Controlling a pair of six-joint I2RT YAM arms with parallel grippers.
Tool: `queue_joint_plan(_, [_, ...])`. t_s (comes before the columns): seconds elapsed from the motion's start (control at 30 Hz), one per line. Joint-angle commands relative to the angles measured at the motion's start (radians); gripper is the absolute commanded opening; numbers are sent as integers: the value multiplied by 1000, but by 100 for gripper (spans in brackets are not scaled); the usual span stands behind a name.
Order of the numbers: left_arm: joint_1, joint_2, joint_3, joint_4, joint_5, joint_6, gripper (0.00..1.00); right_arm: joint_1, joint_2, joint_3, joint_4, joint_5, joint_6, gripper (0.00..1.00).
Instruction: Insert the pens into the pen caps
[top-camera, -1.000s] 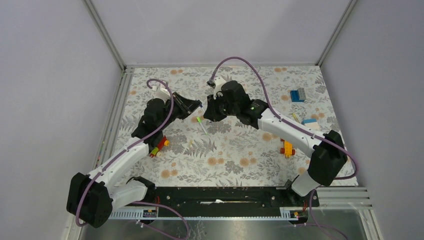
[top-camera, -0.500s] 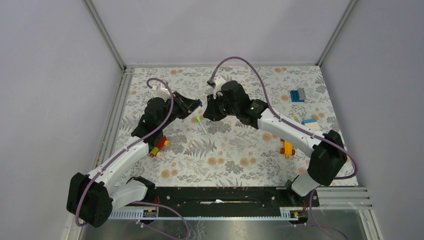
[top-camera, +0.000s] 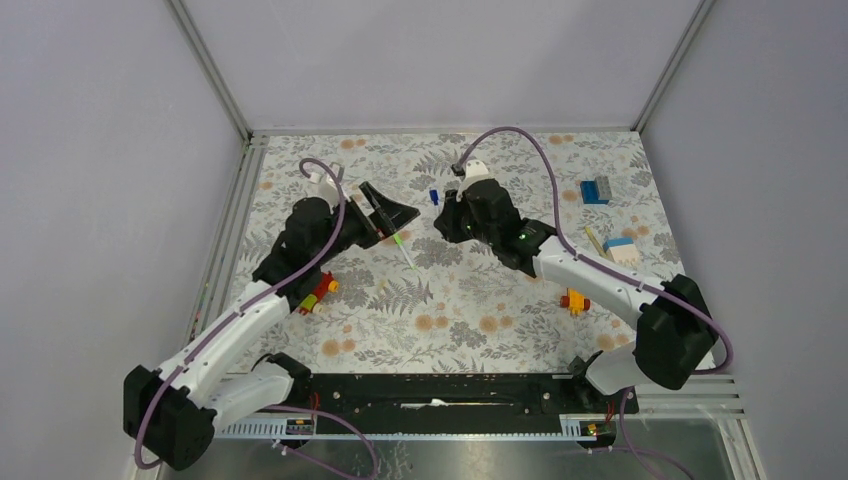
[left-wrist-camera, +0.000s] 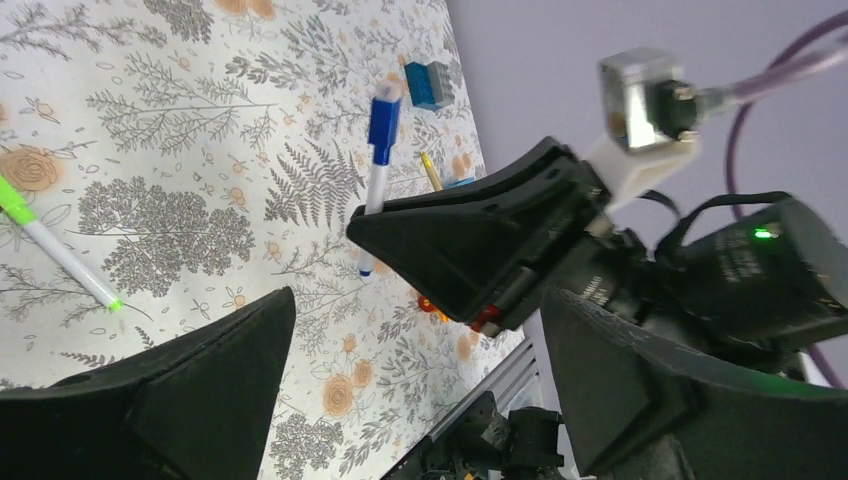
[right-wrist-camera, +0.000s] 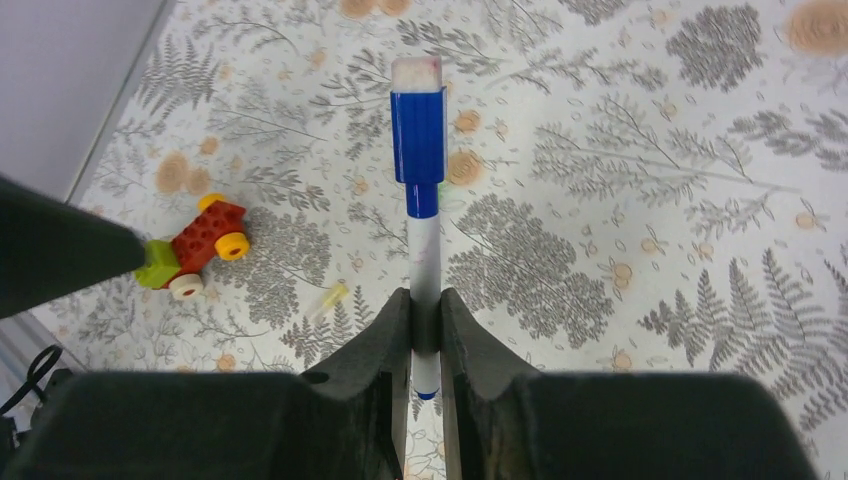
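While right gripper (right-wrist-camera: 425, 302) clamps pen (right-wrist-camera: 424, 245), left gripper (top-camera: 390, 208) gapes, apart

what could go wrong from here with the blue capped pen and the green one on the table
1. The right gripper pinches the white pen near its tail end, so the long part carrying the blue cap sticks far out; a bump could tilt it or make it slip.
2. The green pen lies loose just beside the open left gripper; a low move might knock or roll it.
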Motion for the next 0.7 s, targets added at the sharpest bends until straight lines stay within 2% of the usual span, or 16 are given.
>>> queue_joint_plan(0.0, [6,-74,68,-98,-73,86,99,3,-11,-28,27,93,113,0])
queue_joint_plan(0.17, [5,-149,121,-336,-204,191,99,3,52,-22,17,118,244,0])
queue_joint_plan(0.3, [5,-209,159,-492,-319,267,99,3,135,16,10,92,287,0])
queue_joint_plan(0.5, [5,-287,169,-608,-412,335,99,3,259,61,10,67,319,0])
queue_joint_plan(0.67, [5,-326,147,-641,-423,385,99,4,350,96,8,58,325,0])
